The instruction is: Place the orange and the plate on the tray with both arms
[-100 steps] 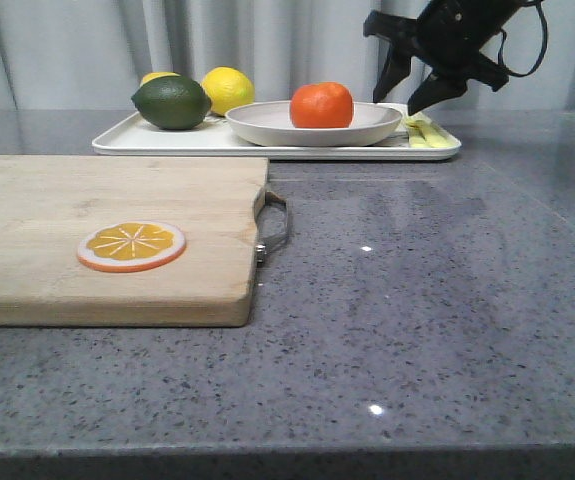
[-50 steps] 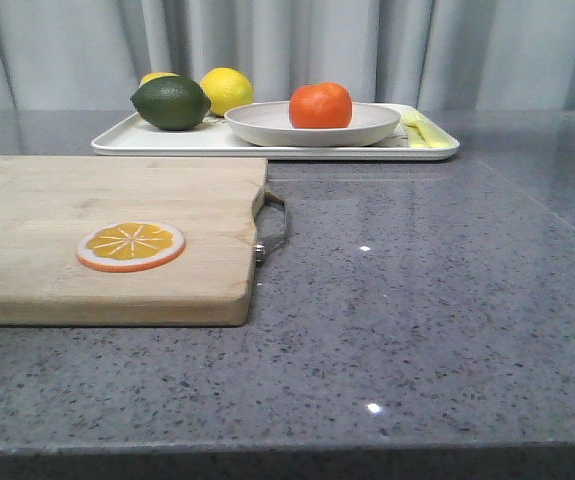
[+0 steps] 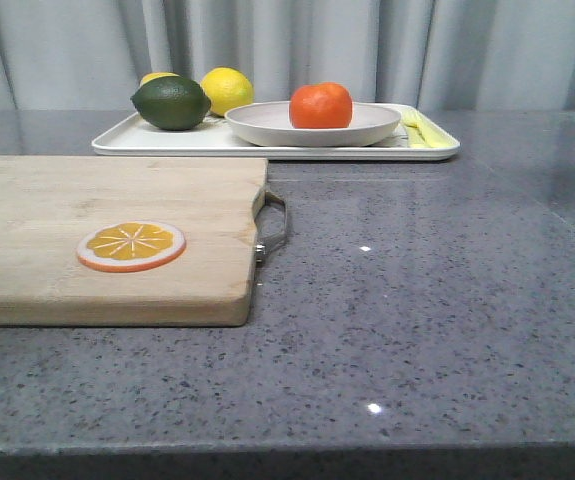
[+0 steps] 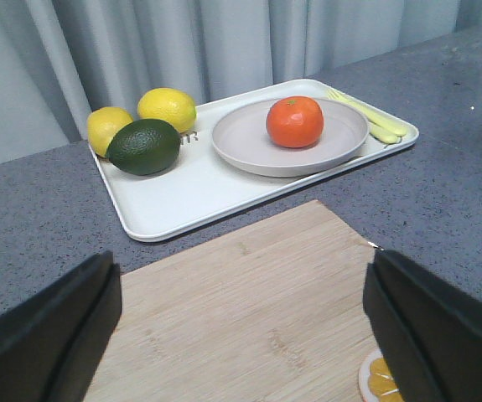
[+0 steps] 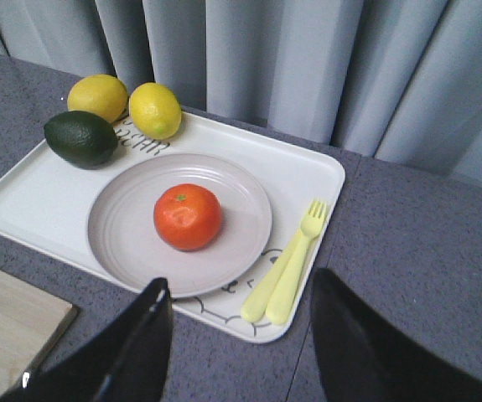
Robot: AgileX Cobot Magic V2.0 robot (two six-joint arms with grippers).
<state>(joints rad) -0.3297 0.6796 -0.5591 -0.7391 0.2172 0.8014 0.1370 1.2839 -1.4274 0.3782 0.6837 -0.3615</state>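
While sitting on matte off-white round plate (image 5: pixel 178 224) inside white rectangular tray (image 5: pixel 23 201), glossy round orange (image 5: pixel 188 216) probably rolling easily; left gripper (image 4: pixel 241 322) gaping wide and right gripper (image 5: pixel 236 339) part open, holding nothing.

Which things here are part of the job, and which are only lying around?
Job: orange, sitting on the plate; tray under both.

Lying about: two lemons, dark green avocado, yellow fork, cutting board, orange slice.

one orange (image 3: pixel 321 105), two lemons (image 5: pixel 126 104), one avocado (image 3: pixel 171 103), one plate (image 3: pixel 267 124)
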